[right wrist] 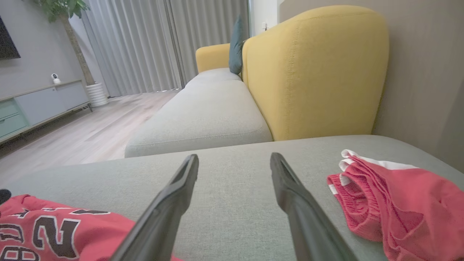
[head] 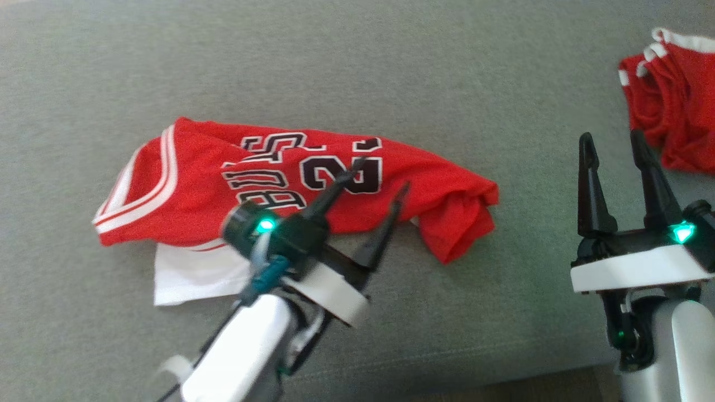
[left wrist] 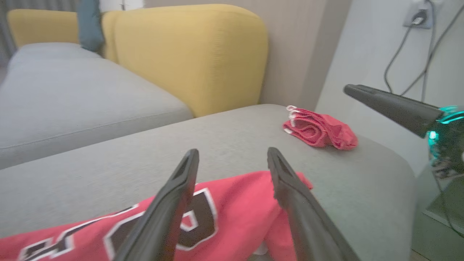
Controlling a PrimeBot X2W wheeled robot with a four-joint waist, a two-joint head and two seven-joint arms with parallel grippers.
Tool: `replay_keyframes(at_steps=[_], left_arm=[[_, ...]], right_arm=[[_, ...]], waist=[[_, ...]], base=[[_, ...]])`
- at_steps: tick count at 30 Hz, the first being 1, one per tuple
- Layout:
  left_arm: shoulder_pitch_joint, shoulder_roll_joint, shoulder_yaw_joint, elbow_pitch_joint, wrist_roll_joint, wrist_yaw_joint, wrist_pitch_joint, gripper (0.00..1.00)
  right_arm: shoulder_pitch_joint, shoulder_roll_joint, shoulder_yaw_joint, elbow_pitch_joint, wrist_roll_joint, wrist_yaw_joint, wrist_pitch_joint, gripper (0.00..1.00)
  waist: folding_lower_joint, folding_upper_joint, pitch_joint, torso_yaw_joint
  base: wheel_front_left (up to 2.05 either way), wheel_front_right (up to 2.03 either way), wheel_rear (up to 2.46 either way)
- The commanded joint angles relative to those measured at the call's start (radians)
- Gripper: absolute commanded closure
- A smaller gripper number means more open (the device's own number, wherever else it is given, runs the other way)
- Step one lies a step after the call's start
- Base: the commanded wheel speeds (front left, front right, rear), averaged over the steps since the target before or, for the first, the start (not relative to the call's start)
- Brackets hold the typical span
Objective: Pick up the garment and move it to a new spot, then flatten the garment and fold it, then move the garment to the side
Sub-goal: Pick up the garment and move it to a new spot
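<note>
Jersey [head: 212,167], red and rumpled, lies on the grey sofa cushion [head: 391,72], long axis running left to right. My left fingers [head: 382,231] are spread over its lettered middle, gripping nothing. My right fingers [head: 591,195], also spread and empty, sit well to its right, so the left arm is nearer.

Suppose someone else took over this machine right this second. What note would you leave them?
Left gripper: jaws open, empty, over the red jersey.
Right gripper: jaws open, empty, off to the jersey's right.
Jersey lies rumpled on the grey cushion; red shorts sit apart, far right.
Done: nothing flattened or folded yet.
Left: flatten the jersey, fold it, move it aside.
</note>
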Motion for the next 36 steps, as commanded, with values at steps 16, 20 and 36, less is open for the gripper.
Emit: replay_keyframes(at_steps=[16, 20, 36], left_arm=[[0.1, 0.172, 0.353, -0.085, -0.086, 0.16, -0.06, 0.0], [0.145, 0.199, 0.397, -0.095, -0.102, 0.167, -0.063, 0.0], [0.284, 0.224, 0.405, -0.15, -0.102, 0.208, -0.041, 0.0]], right_arm=[[0.043, -0.005, -0.015, -0.08, -0.047, -0.001, 0.063, 0.0], [0.065, -0.005, -0.016, -0.084, -0.052, -0.001, 0.075, 0.0], [0.142, -0.006, -0.003, -0.096, -0.05, -0.001, 0.101, 0.0]], waist=[[0.0, 0.0, -0.094, 0.112], [0.0, 0.0, -0.117, 0.109], [0.0, 0.0, -0.195, 0.089]], base=[[0.0, 0.0, 0.0], [0.0, 0.0, 0.0], [0.0, 0.0, 0.0]])
